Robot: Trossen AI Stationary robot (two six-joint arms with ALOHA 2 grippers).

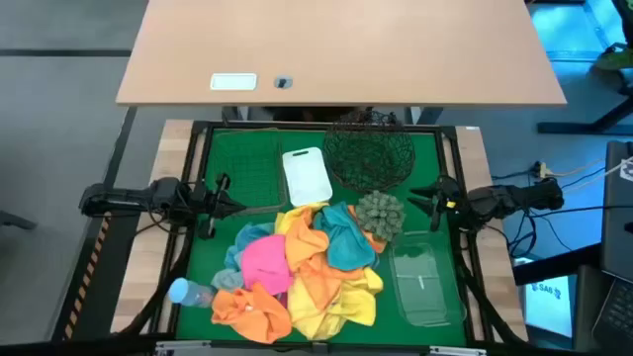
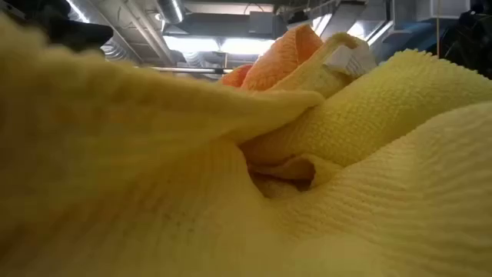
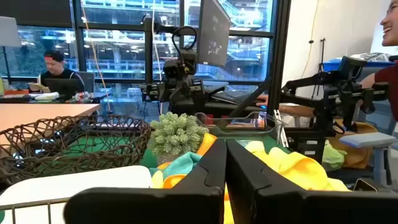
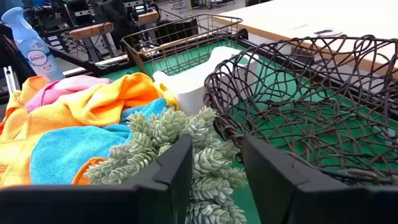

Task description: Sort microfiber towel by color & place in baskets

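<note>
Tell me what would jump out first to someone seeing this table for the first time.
The heap of bright microfiber towels in pink, orange, yellow and teal fills the near middle of the green mat. Behind it the containers sit empty: the round black wire-mesh basket, the small white tub and the dark wire-grid basket, with the clear tray at the right. The left gripper and right gripper wait at the mat's sides, holding nothing.

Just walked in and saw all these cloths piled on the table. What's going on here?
Nothing is being handled at the moment. A heap of towels in yellow, orange, pink and teal lies on the green mat, unsorted. All four baskets look empty: wire-grid basket, white tub, round mesh basket and clear tray. The left gripper is shut and the right gripper open, each parked at its side.
</note>
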